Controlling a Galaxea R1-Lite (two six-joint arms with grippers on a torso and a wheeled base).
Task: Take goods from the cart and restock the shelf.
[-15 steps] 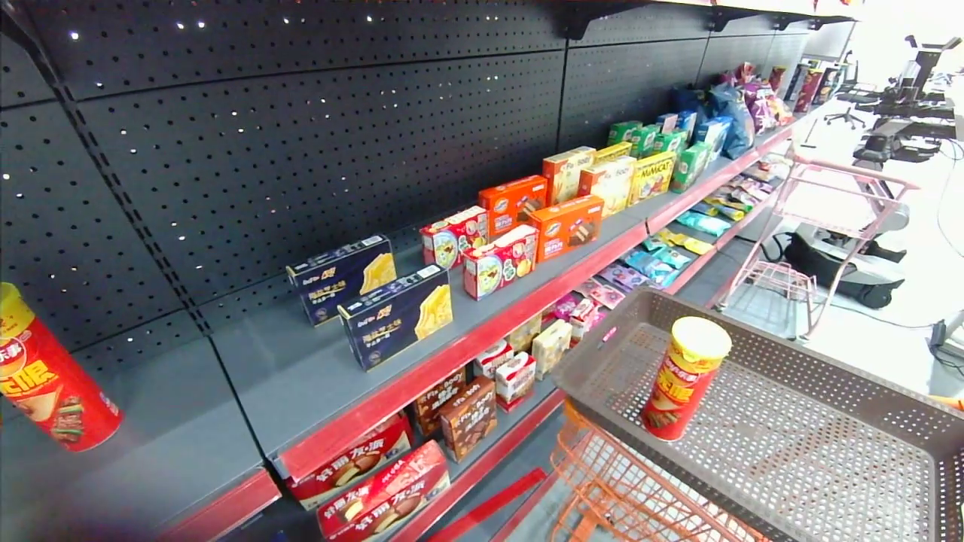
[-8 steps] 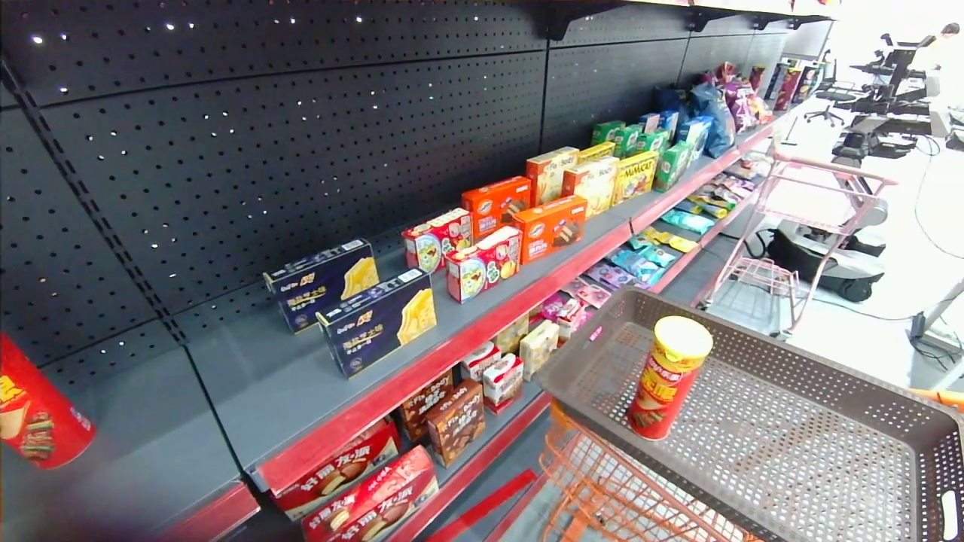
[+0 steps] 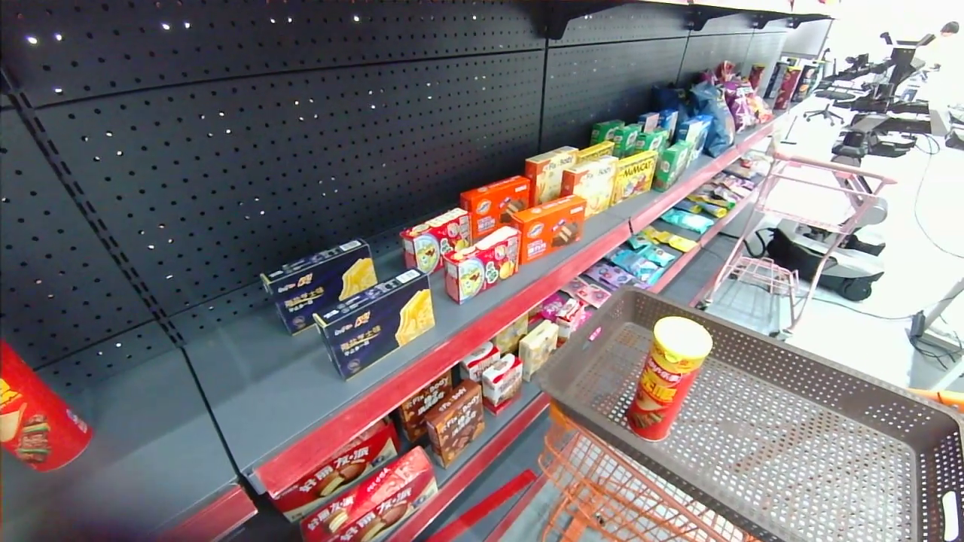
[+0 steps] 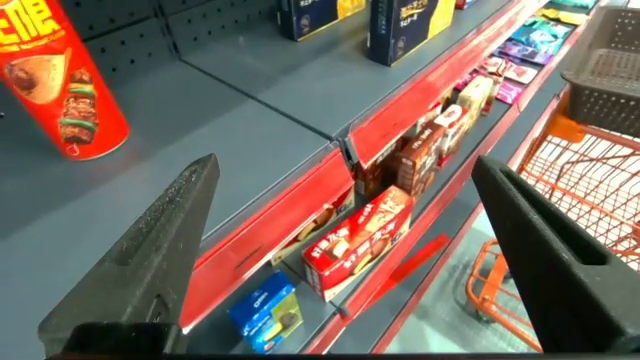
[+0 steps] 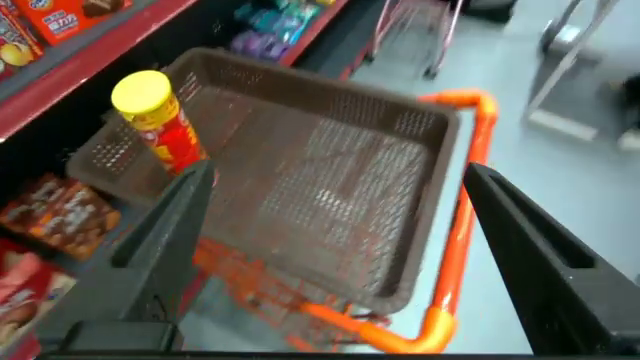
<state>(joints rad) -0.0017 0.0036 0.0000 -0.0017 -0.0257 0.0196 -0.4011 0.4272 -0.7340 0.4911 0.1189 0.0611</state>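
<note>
A red chip can with a yellow lid (image 3: pixel 666 380) stands upright near the shelf-side corner of the grey perforated basket (image 3: pixel 828 376) on the orange cart (image 3: pixel 602 493). A second red chip can (image 3: pixel 34 418) stands on the grey shelf (image 3: pixel 279 376) at the far left. My right gripper (image 5: pixel 338 175) hangs open above the basket (image 5: pixel 330 170), with the can (image 5: pixel 160 125) off to one side of it. My left gripper (image 4: pixel 345 168) is open over the shelf's red front edge, apart from the shelved can (image 4: pixel 65 85).
Blue boxes (image 3: pixel 374 322), red-and-yellow boxes (image 3: pixel 482 263) and orange boxes (image 3: pixel 550 226) line the shelf further right. Bare shelf lies between the left can and the blue boxes. Lower shelves hold more boxes (image 3: pixel 452 421). A pink cart (image 3: pixel 813 218) stands down the aisle.
The head camera has turned slightly, so the whole picture slid left and the shelved can sits nearer the edge. None of the goods themselves has moved.
</note>
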